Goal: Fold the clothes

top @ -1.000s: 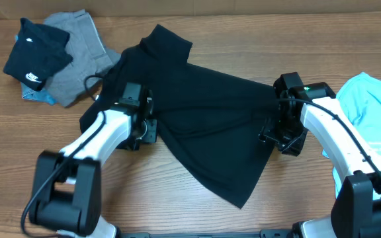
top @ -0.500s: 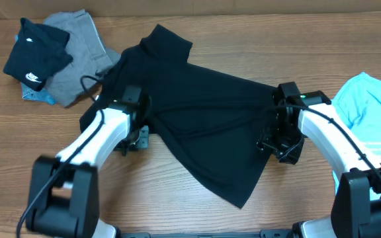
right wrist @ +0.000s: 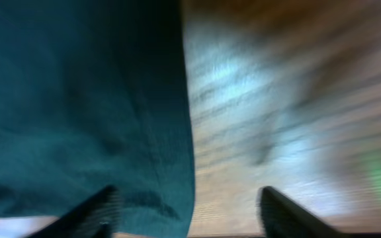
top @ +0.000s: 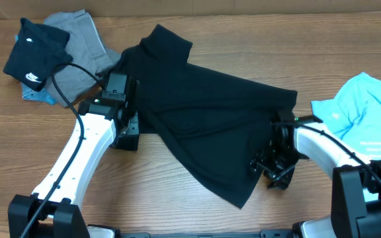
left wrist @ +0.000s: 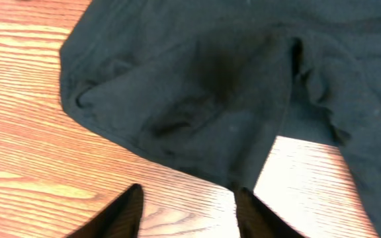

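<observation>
The large black T-shirt lies spread and wrinkled across the middle of the table, its hem corner pointing to the front. My left gripper is at its left edge. In the left wrist view the gripper is open over bare wood, with the shirt's folded edge just ahead and well below the right fingertip. My right gripper is at the shirt's right edge. In the blurred right wrist view the gripper is open, and the shirt's edge reaches between the fingers from the left.
A smaller black garment with a white logo lies on a grey garment at the back left. A light blue shirt lies at the right edge. The table is wood.
My right gripper has moved toward the front along the shirt's right edge, uncovering its right corner. My left gripper has shifted a little left and back. The shirt has barely moved.
</observation>
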`<control>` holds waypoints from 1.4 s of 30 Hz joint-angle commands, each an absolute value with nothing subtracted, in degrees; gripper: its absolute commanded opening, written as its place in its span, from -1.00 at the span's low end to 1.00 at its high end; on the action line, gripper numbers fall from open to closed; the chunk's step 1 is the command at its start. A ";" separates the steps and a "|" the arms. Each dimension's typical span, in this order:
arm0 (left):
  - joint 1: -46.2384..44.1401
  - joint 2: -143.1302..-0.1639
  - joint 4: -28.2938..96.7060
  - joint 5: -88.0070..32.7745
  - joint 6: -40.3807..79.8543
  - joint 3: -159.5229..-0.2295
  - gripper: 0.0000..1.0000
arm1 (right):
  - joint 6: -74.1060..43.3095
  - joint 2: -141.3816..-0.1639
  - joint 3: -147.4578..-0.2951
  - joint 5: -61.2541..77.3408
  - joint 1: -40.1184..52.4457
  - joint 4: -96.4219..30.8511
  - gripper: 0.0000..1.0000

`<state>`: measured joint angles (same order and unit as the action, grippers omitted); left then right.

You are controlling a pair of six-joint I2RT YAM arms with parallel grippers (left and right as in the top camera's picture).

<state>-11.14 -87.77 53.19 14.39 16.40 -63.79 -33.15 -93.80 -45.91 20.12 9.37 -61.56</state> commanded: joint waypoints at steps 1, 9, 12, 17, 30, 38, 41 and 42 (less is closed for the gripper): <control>-10.90 -88.09 53.15 11.75 16.25 -63.86 0.05 | -33.21 -92.90 -42.35 28.01 9.37 -59.02 0.30; -10.85 -90.15 53.17 12.05 14.79 -63.79 0.24 | -35.88 -92.90 -38.68 28.51 9.28 -47.53 -0.46; -10.85 -91.57 53.78 12.14 14.76 -63.79 0.25 | -37.76 -92.90 -40.69 21.39 7.46 -47.64 -0.83; -10.85 -93.51 54.02 12.14 14.76 -63.79 0.25 | -39.24 -92.90 -49.25 8.12 0.10 -52.73 -0.88; -11.20 -98.26 53.52 1.34 12.32 -62.70 0.28 | -28.42 -92.88 -64.12 9.63 -9.06 -66.30 0.22; -12.32 -99.44 47.31 0.27 10.66 -56.86 0.31 | -21.71 -92.88 -64.10 15.77 -8.95 -71.57 0.23; -12.64 -99.44 45.15 -0.19 10.63 -55.88 0.33 | -20.71 -92.88 -64.01 15.99 -8.88 -72.42 0.30; -12.73 -99.44 44.51 -0.51 10.26 -55.70 0.33 | -20.71 -92.88 -63.75 15.99 -8.67 -72.60 0.32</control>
<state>-12.08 -98.80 45.87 1.23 11.79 -56.75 -23.05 -93.01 -63.09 14.44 -9.21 -72.29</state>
